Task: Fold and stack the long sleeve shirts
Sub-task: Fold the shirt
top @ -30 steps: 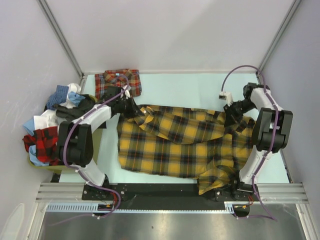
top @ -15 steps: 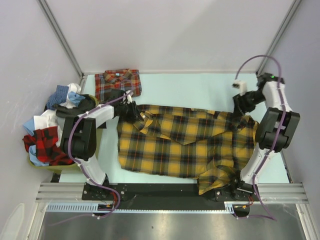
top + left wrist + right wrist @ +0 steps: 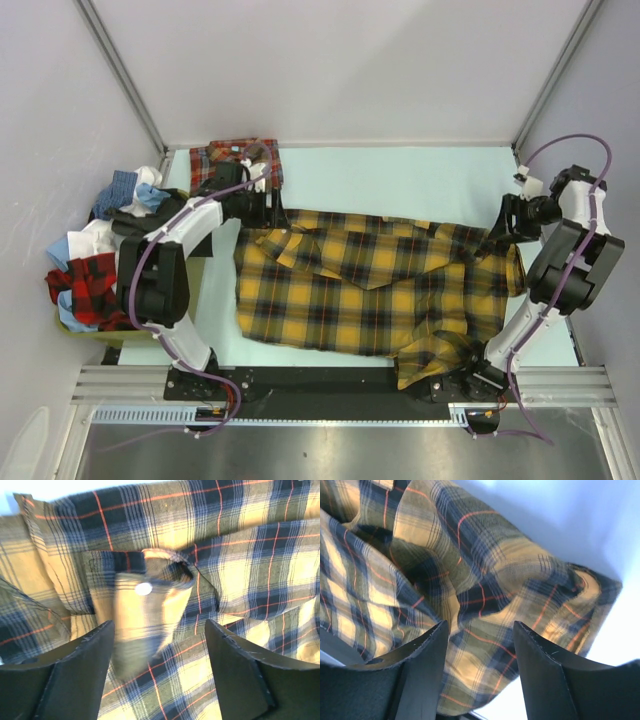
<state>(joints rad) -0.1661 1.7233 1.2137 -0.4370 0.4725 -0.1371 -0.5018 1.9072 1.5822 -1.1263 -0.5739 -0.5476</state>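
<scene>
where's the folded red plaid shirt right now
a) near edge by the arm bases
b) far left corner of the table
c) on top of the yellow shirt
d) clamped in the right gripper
b: the red plaid shirt lies folded at the far left corner of the table, beyond the spread yellow shirt.

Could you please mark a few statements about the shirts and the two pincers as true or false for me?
1. The yellow shirt lies spread on the table. True.
2. The left pincer is clamped on the yellow shirt's collar. False: its jaws stand open over the cloth and hold nothing.
3. The red shirt lies folded at the table's far left corner. True.
4. The red shirt is stacked on the yellow shirt. False: it lies beyond the yellow shirt, not on it.
5. The right pincer is open. True.
</scene>
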